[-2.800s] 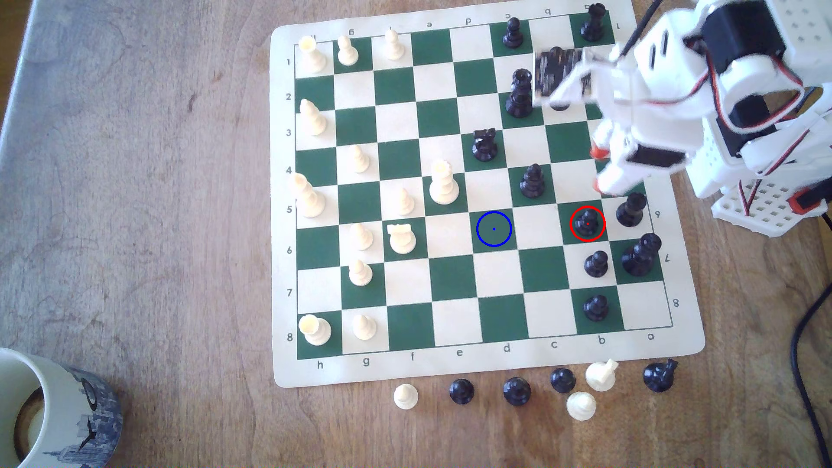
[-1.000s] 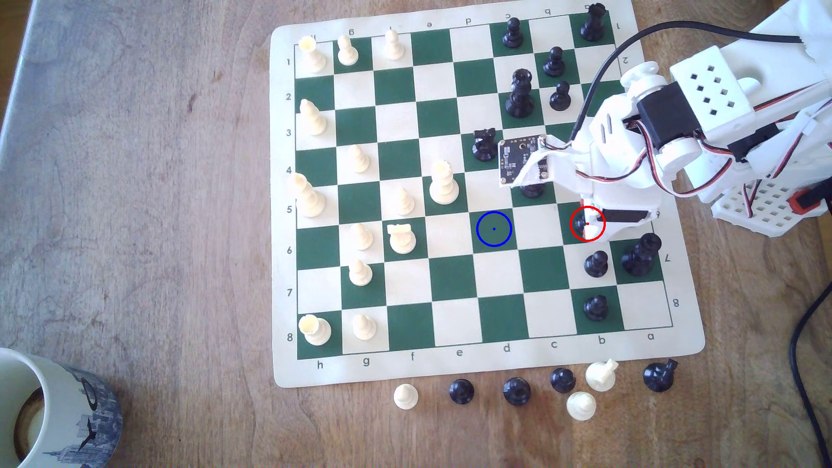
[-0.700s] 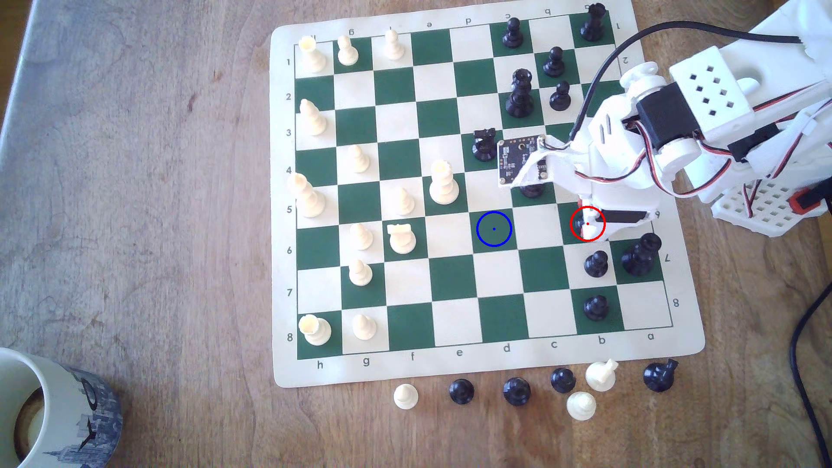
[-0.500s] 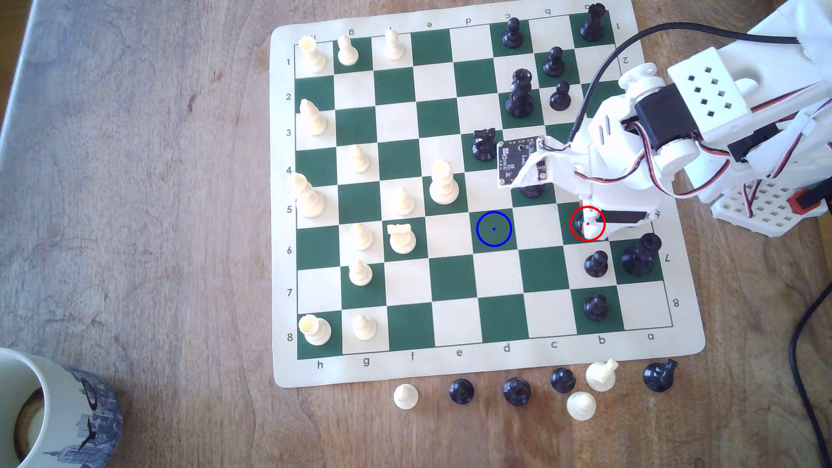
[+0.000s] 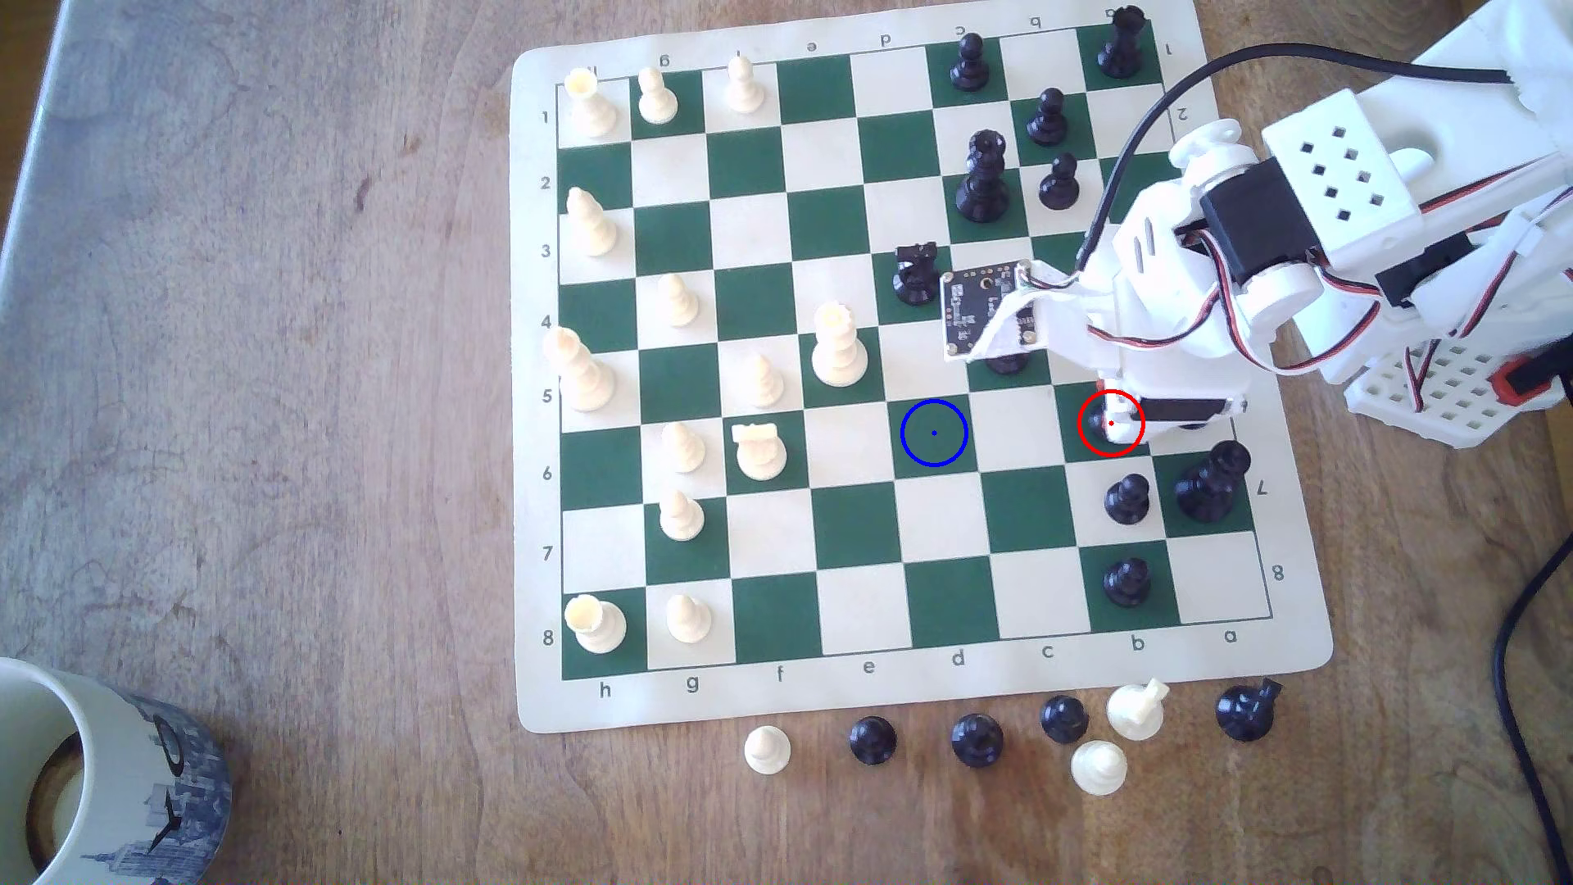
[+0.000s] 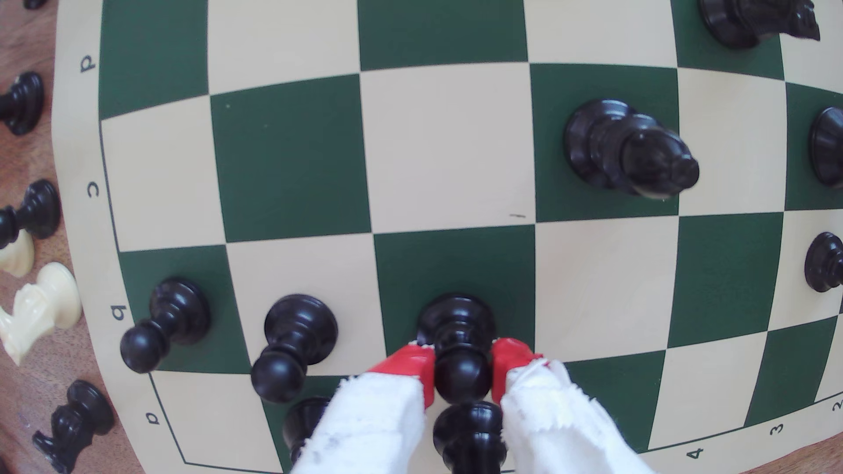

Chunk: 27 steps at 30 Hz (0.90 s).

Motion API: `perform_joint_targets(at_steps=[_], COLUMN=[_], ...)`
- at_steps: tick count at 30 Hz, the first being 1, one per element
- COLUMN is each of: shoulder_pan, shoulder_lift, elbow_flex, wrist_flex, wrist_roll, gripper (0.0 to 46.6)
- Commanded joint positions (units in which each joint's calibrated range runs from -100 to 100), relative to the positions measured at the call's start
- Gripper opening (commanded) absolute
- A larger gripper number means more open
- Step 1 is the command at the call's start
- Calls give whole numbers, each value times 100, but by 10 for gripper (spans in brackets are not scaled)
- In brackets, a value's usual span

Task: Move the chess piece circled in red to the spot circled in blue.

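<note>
Since the frame some three seconds earlier, the arm has been swung down from above the board's far ranks, and over the last second it has barely shifted. The gripper [image 6: 460, 373] is now seen lowered over the red-ringed square, its red-tipped fingers [image 6: 408, 367] closed against either side of the black pawn [image 6: 458, 346] just below the ball head, apparently so that the piece can be lifted without slipping. The pawn's base is still seated on its green square. In the exterior view the pawn [image 5: 1095, 423] is largely hidden by the white fingers, so contact cannot be confirmed there. The blue-ringed square [image 5: 934, 433] lies well ahead of the fingertips, unoccupied. A black bishop [image 6: 629, 150] stands ahead and to one side, and a second black pawn [image 6: 292, 342] is set just beside the gripper.
</note>
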Motion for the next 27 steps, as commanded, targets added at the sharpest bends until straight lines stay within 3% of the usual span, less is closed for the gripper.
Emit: perform_joint_targets(at_steps=[1, 15, 27], shoulder_pan=[117, 414, 500], shoulder_lift=[89, 386, 2050], elbow_flex=[-936, -3203, -3493], wrist_flex=[493, 1157, -350], wrist_roll=[10, 39, 54], gripper=[3, 3, 3])
